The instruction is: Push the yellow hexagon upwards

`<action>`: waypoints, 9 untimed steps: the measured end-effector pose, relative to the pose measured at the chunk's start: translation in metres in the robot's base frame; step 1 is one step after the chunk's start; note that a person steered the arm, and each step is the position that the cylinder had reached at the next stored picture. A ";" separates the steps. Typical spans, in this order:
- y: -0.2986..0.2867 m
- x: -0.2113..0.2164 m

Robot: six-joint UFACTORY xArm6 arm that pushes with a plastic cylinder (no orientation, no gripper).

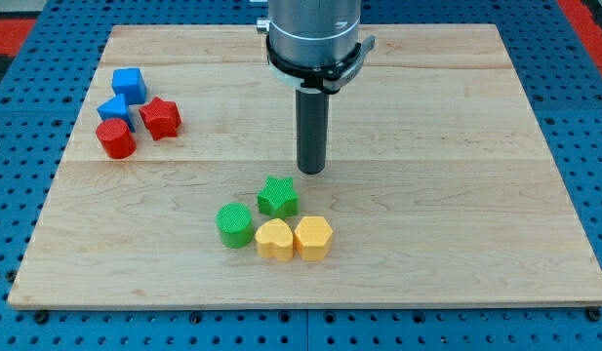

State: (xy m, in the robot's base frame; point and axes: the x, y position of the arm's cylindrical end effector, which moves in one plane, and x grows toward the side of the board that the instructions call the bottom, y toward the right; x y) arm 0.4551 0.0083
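Note:
The yellow hexagon (313, 237) lies low on the wooden board, just right of the view's middle. A yellow heart (274, 239) touches its left side. A green star (278, 197) sits just above the two yellow blocks, and a green cylinder (235, 225) lies left of the heart. My tip (311, 172) is above the hexagon and just up and right of the green star, apart from all blocks.
At the view's upper left, two blue blocks (129, 85) (115, 110), a red star (161, 118) and a red cylinder (116, 138) form a cluster. The wooden board (457, 195) rests on a blue pegboard table.

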 end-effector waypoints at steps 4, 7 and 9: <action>-0.005 0.001; 0.012 0.001; 0.008 -0.080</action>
State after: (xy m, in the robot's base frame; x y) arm 0.3747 0.0160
